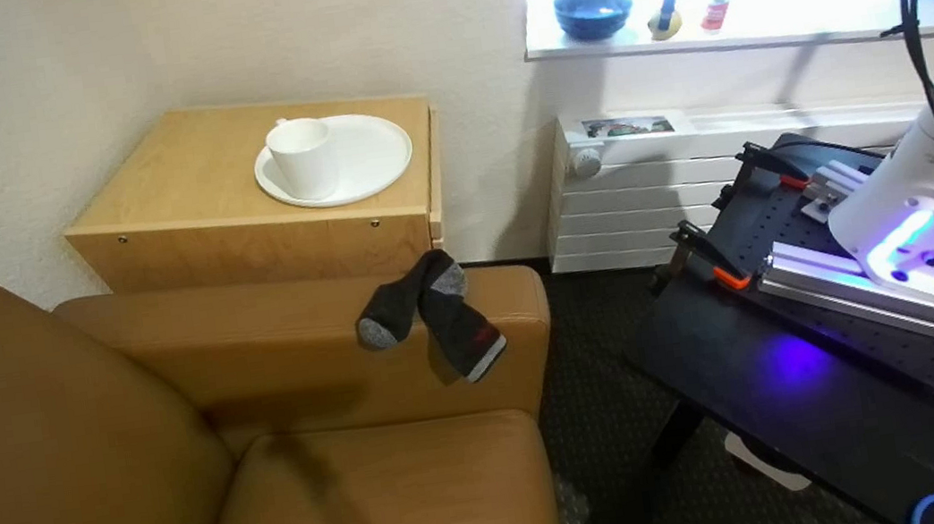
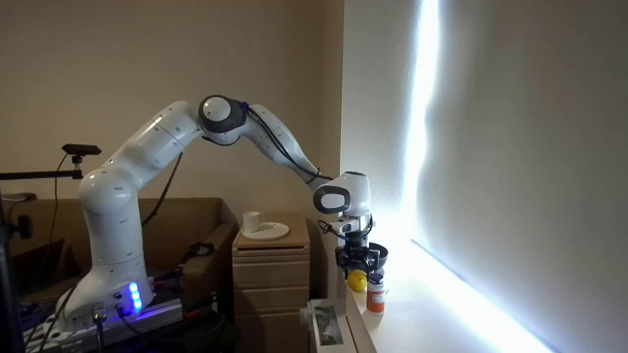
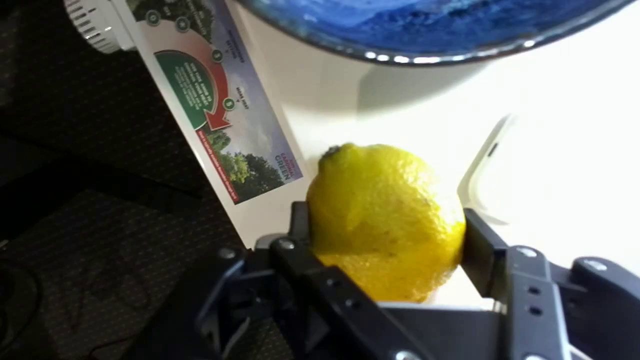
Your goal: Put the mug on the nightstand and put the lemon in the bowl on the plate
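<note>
The dimpled lemon [image 3: 387, 205] is clamped in the hand [image 3: 386, 221] at the windowsill [image 1: 803, 6], the glossy bowl [image 3: 430, 30] at twelve o'clock in the wrist view; a cylindrical mug [image 1: 305, 164] stands on the plate [image 1: 373, 152] atop the wooden nightstand [image 1: 184, 168].

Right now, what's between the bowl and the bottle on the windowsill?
The lemon is between the bowl and the bottle in an exterior view; in the wrist view, the gripper straddles it.

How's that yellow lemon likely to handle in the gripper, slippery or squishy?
The lemon probably feels firm: it looks plump between the gripper fingers. Its shiny skin might slip a little. Rounded sides suggest it could roll if let go.
</note>
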You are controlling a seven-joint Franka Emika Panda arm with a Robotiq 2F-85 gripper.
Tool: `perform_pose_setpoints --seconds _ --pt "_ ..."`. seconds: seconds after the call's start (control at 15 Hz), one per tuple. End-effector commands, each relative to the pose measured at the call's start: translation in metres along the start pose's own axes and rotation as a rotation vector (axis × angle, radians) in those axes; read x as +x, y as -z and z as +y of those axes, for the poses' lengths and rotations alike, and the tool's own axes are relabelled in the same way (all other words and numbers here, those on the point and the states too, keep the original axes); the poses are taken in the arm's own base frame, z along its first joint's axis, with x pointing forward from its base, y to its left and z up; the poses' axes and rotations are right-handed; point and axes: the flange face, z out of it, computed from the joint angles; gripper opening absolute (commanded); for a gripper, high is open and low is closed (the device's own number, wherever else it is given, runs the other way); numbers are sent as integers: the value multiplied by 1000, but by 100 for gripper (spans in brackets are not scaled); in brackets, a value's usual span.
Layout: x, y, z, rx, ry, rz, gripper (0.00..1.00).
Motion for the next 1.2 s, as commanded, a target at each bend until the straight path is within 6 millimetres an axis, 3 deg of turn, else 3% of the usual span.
perform_pose_setpoints --seconds 0.0,0.27,0.53,0.67,0.93,1.13 --pt "-1 -8 -27 47 -111 -26 47" --pt "-6 -24 -41 60 -191 -17 47" --pt "-12 -21 -47 24 -215 -31 47" --pt "-10 -17 -51 -2 -214 -43 93" --pt "4 5 -59 -48 -222 -90 100" --pt "16 30 -64 -33 -190 -126 100"
